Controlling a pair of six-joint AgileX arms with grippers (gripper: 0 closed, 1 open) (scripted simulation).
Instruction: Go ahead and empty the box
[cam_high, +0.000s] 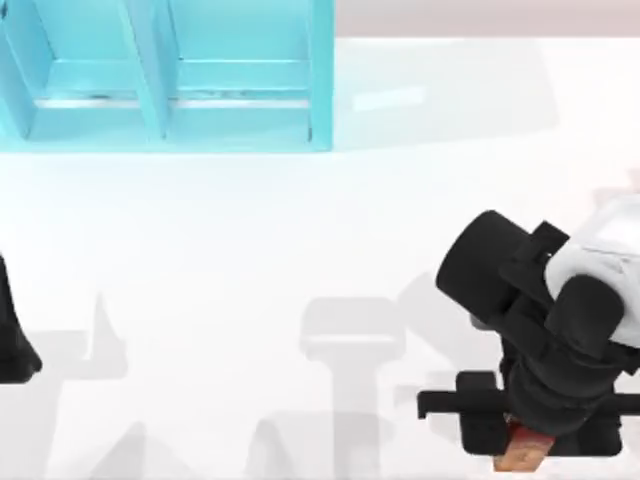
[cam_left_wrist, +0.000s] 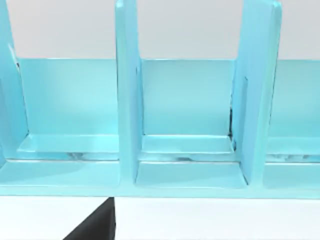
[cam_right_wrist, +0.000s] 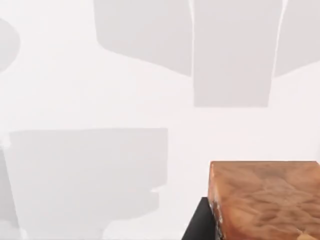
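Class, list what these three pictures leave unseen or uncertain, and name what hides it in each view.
- Right gripper: top view, its fingers sit under the arm's own body; open or shut cannot be told.
- Brown block: right wrist view, cut off by the picture's edge; top view, mostly under the arm.
- Left gripper: top view, cut off at the left edge.
- Blue box: its outer compartments run past the edges.

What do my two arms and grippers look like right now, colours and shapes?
The right arm at the table's right is chunky matte black, with a fat cylindrical housing, a white rounded shell segment and a black crossbar at the right gripper. The left arm at the table's left edge is a plain black tapering form. No cables or markings are visible.
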